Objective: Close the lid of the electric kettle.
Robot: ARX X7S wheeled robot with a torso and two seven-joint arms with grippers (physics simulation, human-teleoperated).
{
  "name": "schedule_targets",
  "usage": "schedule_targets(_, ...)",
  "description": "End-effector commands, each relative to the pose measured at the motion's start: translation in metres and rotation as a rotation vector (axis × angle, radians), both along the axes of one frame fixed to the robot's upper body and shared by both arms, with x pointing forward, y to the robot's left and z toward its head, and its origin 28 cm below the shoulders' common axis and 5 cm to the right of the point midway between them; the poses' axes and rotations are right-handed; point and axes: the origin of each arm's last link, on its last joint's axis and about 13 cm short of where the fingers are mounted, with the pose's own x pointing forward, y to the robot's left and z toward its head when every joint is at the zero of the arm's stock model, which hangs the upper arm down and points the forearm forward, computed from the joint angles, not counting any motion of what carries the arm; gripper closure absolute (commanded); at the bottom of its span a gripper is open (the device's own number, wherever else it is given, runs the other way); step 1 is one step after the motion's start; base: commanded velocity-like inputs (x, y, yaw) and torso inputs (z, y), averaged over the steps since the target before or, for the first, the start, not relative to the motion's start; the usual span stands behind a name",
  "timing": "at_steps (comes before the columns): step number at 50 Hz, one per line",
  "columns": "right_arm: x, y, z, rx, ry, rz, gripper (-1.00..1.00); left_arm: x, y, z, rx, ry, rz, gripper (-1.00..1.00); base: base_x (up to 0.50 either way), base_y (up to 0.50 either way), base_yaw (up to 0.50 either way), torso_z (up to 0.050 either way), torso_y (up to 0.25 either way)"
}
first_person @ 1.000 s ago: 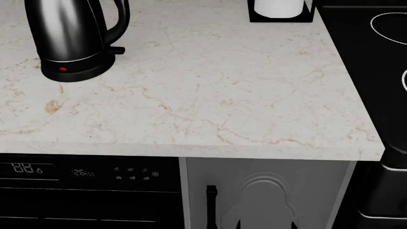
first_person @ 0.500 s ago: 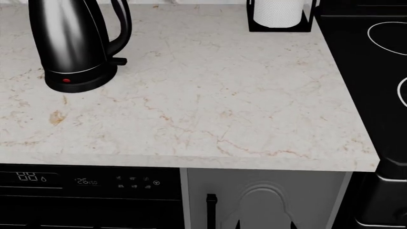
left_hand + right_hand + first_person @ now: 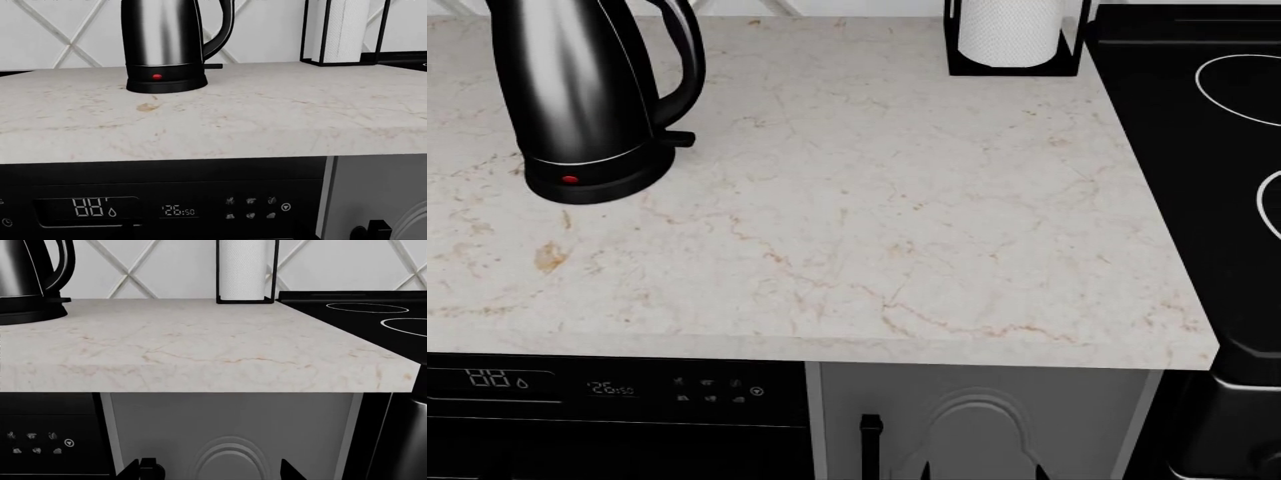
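The tall glossy black electric kettle [image 3: 587, 95] stands upright on the pale marble counter [image 3: 868, 200], handle toward the white paper-towel roll [image 3: 1008, 28]. Its top is cropped. The right claw shows open, its fingertips below the counter's front edge and well away from the kettle.

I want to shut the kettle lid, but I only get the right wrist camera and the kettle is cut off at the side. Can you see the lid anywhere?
Observer: No. The electric kettle also runs off the top of the head view and the left wrist view, so the lid shows nowhere.
Operator: Does it have a light on it?
Observer: There's a small red dot on its base, facing the counter's front edge.
Operator: What's under the counter near it?
Observer: A black appliance panel with a lit display showing digits, below the kettle's end of the counter.
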Motion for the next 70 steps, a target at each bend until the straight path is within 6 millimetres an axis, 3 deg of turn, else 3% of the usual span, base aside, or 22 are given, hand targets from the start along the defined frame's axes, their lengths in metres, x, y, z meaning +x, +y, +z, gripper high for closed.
schedule_targets(1, 0.0, 0.0, 0.002, 0.011, -0.005, 0.0, -1.0, -0.003, -0.001, 0.001, -0.004, -0.034, -0.019, -1.0, 0.0, 0.0, 0.0, 0.045, 0.002)
schedule_targets(43, -0.002, 0.001, 0.0, -0.026, -0.024, -0.003, -1.0, 0.0, 0.0, -0.002, -0.016, 0.001, -0.007, -1.0, 0.0, 0.45, 0.0, 0.0, 0.0)
schedule_targets(53, -0.001, 0.002, 0.003, -0.007, -0.011, -0.002, -1.0, 0.0, -0.001, -0.002, -0.007, 0.003, -0.009, -1.0, 0.0, 0.0, 0.0, 0.0, 0.0)
schedule_targets(57, 0.003, -0.007, 0.03, -0.045, 0.023, -0.029, -1.0, -0.001, 0.001, 0.029, -0.022, 0.026, -0.023, -1.0, 0.0, 0.0, 0.0, 0.0, 0.0)
schedule_targets(58, 0.03, -0.059, 0.097, -0.063, -0.142, -0.171, -1.0, 0.025, 0.042, 0.091, 0.003, -0.121, 0.045, -1.0, 0.0, 0.0, 0.0, 0.0, 0.0)
schedule_targets(59, 0.027, -0.049, 0.123, -0.054, -0.208, -0.153, -1.0, 0.025, 0.033, 0.123, 0.003, -0.217, 0.028, -1.0, 0.0, 0.0, 0.0, 0.0, 0.0)
schedule_targets(60, 0.016, -0.045, 0.145, -0.152, -0.228, -0.087, -1.0, 0.014, 0.029, 0.144, 0.093, -0.238, -0.037, -1.0, 0.0, 0.0, 0.0, 0.0, 0.0)
schedule_targets(61, 0.001, -0.046, 0.162, -0.186, -0.235, -0.088, -1.0, 0.003, 0.027, 0.152, 0.1, -0.203, -0.044, -1.0, 0.0, 0.0, 0.0, 0.0, 0.0)
schedule_targets(62, -0.004, -0.047, 0.162, -0.177, -0.148, -0.099, -1.0, 0.001, 0.028, 0.152, 0.101, -0.131, -0.04, -1.0, 0.0, 0.0, 0.0, 0.0, 0.0)
schedule_targets(70, -0.01, -0.052, 0.19, -0.202, -0.194, -0.097, -1.0, 0.001, 0.031, 0.171, 0.103, -0.147, -0.06, -1.0, 0.0, 0.0, 0.0, 0.0, 0.0)
